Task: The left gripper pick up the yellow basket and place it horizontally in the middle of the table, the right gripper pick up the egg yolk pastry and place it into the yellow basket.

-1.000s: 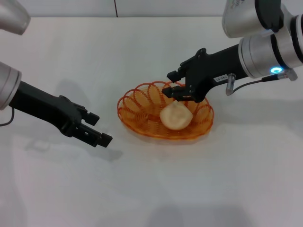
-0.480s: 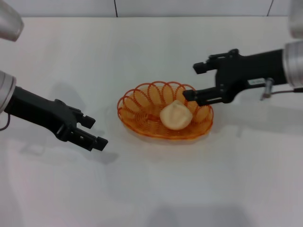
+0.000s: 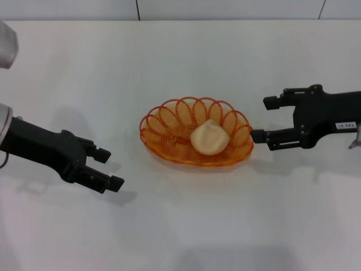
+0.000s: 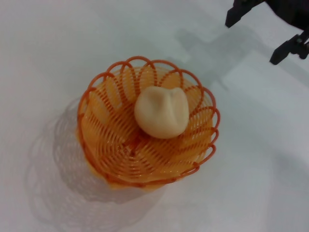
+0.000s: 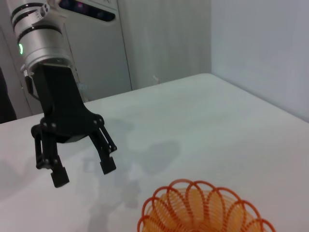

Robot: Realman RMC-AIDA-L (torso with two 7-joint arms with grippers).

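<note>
The yellow basket [image 3: 163, 123] lies lengthwise in the middle of the white table [image 3: 186, 226]. The egg yolk pastry [image 3: 209, 137] rests inside it, toward its right half. My right gripper [image 3: 263, 119] is open and empty, just right of the basket's rim and apart from it. My left gripper [image 3: 107, 167] is open and empty, low over the table to the left of the basket, with a clear gap between them. The left wrist view shows the basket [image 4: 111, 140] with the pastry [image 4: 161, 111] in it and the right gripper [image 4: 258, 34] beyond. The right wrist view shows the left gripper [image 5: 83, 172] and the basket's rim [image 5: 203, 205].
A grey wall with panel seams [image 3: 137, 8] runs behind the table's far edge. Nothing else stands on the table around the basket.
My right gripper has drawn back to the right, from over the basket to beside it, and the pastry stays in the basket. My left gripper has moved back a little to the left.
</note>
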